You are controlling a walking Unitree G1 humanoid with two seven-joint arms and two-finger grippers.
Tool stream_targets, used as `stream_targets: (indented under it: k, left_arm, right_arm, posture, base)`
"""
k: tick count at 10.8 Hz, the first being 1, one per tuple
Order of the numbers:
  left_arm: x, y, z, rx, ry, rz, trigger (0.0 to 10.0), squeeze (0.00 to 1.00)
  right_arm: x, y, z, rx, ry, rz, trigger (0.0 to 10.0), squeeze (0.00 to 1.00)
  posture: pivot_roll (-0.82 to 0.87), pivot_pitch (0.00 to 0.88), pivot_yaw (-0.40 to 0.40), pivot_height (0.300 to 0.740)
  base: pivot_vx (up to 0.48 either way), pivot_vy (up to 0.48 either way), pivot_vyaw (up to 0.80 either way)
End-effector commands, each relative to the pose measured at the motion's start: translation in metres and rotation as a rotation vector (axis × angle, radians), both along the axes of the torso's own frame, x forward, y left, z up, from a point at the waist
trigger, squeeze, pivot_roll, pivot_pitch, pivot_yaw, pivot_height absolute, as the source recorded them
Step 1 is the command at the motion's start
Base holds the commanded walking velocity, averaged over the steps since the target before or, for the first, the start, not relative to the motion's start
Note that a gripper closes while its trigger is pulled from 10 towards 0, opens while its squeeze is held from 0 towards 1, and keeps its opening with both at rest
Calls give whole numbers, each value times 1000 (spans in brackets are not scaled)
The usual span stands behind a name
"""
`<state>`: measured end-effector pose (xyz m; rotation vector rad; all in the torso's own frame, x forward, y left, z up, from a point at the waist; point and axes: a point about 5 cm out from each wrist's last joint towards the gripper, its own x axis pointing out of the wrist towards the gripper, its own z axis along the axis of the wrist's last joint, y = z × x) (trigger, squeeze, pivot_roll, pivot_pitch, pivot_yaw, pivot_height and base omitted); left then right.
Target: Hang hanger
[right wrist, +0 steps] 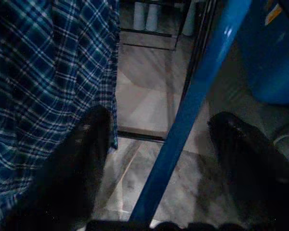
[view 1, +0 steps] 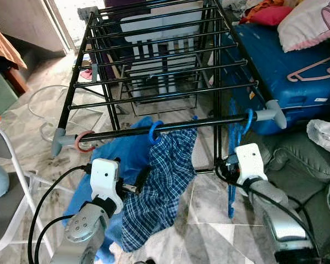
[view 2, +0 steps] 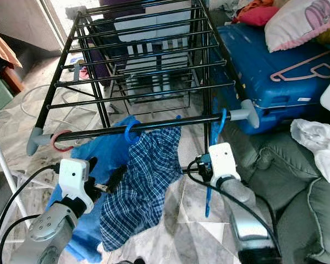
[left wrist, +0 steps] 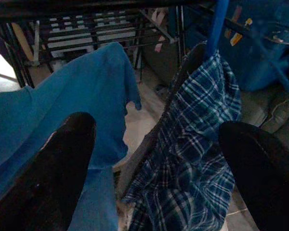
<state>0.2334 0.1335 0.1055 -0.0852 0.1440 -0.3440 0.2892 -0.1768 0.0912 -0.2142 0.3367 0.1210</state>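
Observation:
A black drying rack [view 1: 154, 71] stands before me, its front bar [view 1: 203, 122] running left to right. A bare blue hanger [view 1: 246, 122] hooks over the bar's right end and dangles down. Its blue arm [right wrist: 192, 96] passes between the fingers of my right gripper [right wrist: 159, 159], which is open and not touching it. Mid-bar, another blue hanger [view 1: 154, 132] carries a plaid shirt [view 1: 162, 181]. A red hanger [view 1: 83, 142] at the left end holds a blue garment [view 1: 126, 154]. My left gripper [left wrist: 159, 168] is open, low in front of both garments.
A blue suitcase [view 1: 286, 71] with a pink hanger [view 1: 313, 69] on top lies right of the rack. A grey sofa [view 1: 313, 181] with a white cloth [view 1: 327, 135] is at the near right. A folding chair [view 1: 5, 187] stands at the left. Tiled floor lies below.

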Motion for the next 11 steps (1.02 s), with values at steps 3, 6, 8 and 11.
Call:
stream_targets:
  k: [3,6,8,11]
  left_arm:
    - [4,1,7,45,-44,-1,10000,0]
    - [7,4,6,57,-49,21,10000,0]
    - [10,4,7,64,-52,41,10000,0]
    - [9,5,3,73,-37,77,10000,0]
  right_arm:
    - [-10,4,1,9,-30,-17,10000,1000]
    - [-21,-1,3,5,-71,-52,10000,1000]
    - [-27,4,15,5,-141,-9,10000,165]
    - [-30,6,28,-9,-202,4,10000,0]
  posture:
    - [-149,53,118,740]
    - [-154,44,117,740]
    - [-157,49,120,740]
    - [-163,57,115,740]
  base:
    - [0,0,0]
    - [0,0,0]
    - [0,0,0]
    - [0,0,0]
